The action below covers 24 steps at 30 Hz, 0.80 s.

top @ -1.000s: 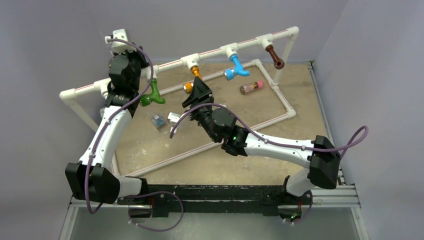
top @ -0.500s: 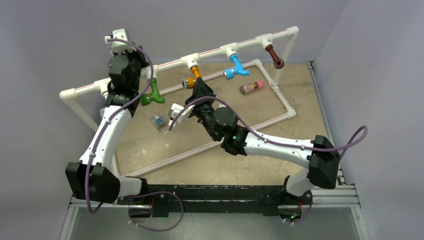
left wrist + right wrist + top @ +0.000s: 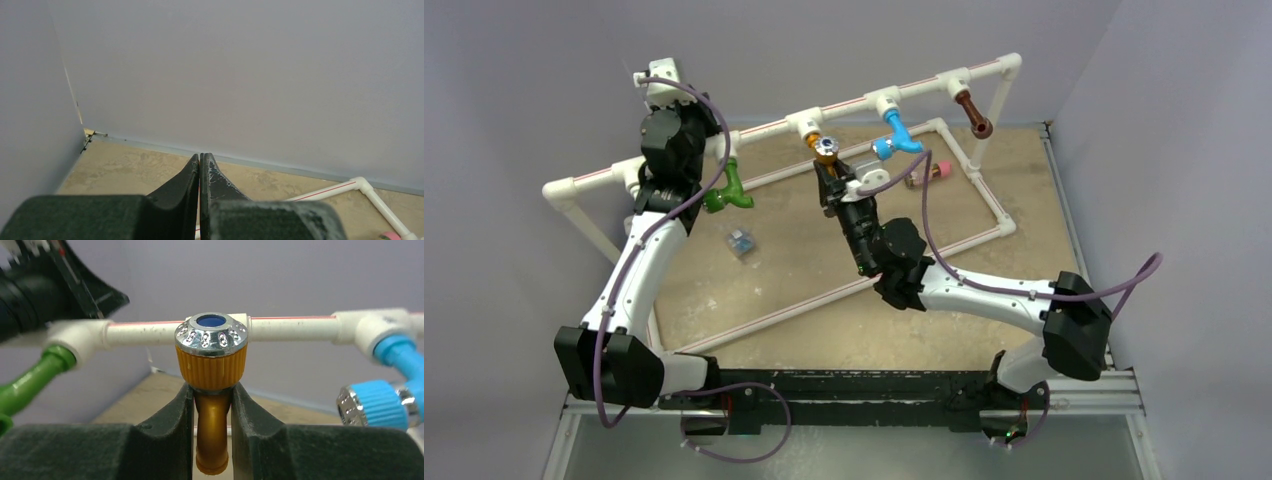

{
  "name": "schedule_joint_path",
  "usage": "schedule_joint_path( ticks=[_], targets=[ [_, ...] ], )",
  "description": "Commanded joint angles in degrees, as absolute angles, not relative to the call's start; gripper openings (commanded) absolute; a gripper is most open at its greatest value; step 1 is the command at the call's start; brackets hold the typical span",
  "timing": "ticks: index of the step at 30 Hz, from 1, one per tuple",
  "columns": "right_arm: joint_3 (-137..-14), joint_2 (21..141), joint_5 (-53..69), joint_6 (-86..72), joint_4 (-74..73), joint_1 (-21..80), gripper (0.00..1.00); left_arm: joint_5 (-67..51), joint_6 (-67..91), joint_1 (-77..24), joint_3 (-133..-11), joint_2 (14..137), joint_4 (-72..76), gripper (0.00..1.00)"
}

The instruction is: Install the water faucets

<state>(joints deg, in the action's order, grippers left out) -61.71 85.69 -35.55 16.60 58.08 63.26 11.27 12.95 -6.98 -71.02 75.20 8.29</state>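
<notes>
My right gripper [image 3: 211,390] is shut on the neck of the orange faucet [image 3: 211,365], just under its ribbed cap. The chrome nozzle ring [image 3: 211,332] faces the camera. From above, this orange faucet [image 3: 823,149] sits below the middle tee of the raised white pipe rail [image 3: 764,128]. On the same rail hang the green faucet [image 3: 728,190], the blue faucet [image 3: 897,138] and the brown faucet [image 3: 973,112]. My left gripper [image 3: 200,157] is shut on nothing, high at the rail's left end and facing the back wall.
A white pipe frame [image 3: 984,200] lies flat on the tan table. A clear cylinder with a pink end [image 3: 932,171] rests inside it, partly behind my right arm's cable. A small dark object [image 3: 741,241] lies left of centre. Grey walls close three sides.
My right gripper closed on the orange faucet. The wrist rolled and the faucet's nozzle swung from low left to upward. The left arm stayed put.
</notes>
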Motion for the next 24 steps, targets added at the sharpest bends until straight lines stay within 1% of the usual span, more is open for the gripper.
schedule_joint_path(
  ticks=[1,6,11,16,20,21,24],
  targets=[
    [-59.8,82.9,-34.3,-14.2,67.6,63.5,0.00,9.1,12.7,-7.0,-66.7,79.1,-5.2,0.00],
    [-57.6,81.3,-33.8,-41.6,65.5,60.1,0.00,8.9,12.7,-7.0,-66.7,79.0,-5.4,0.00],
    [-54.4,81.1,-31.8,-61.3,65.9,58.0,0.00,8.7,12.8,-7.0,-66.7,78.9,-5.4,0.00],
    [-54.3,81.6,-29.4,-72.9,64.3,57.7,0.00,8.6,12.9,-7.0,-66.7,78.8,-5.4,0.00],
    [-54.2,82.3,-26.1,-75.5,65.1,57.7,0.00,8.5,13.0,-7.0,-66.7,78.8,-5.4,0.00],
    [-54.1,82.3,-25.8,-75.5,65.0,57.7,0.02,8.5,13.0,-7.0,-66.7,78.8,-5.4,0.00],
    [-53.1,81.3,-25.8,-75.3,64.8,57.7,0.23,8.4,13.1,-7.0,-66.7,78.8,-5.4,0.00]
  ],
)
